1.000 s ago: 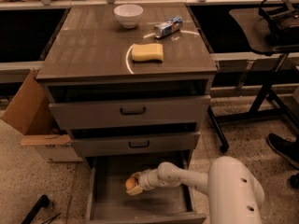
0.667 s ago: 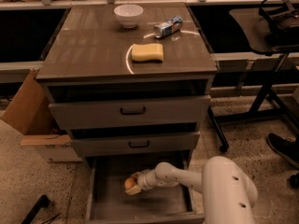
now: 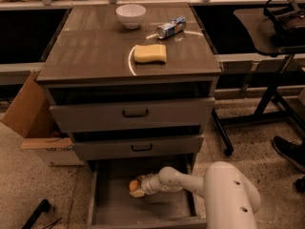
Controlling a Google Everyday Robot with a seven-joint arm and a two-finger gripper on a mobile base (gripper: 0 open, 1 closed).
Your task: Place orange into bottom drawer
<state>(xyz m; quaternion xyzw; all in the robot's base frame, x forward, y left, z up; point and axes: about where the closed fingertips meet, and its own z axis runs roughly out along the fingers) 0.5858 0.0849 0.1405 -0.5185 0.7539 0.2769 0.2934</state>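
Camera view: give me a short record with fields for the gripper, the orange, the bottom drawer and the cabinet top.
gripper: reaching down inside the bottom drawer, opening to let go of the orange
orange: between the fingers, low in the drawer, left of centre
bottom drawer: pulled open
cabinet top: white bowl, yellow sponge, can lying on its side

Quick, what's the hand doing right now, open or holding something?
Hand: opening to let go of the orange, low inside the open bottom drawer.
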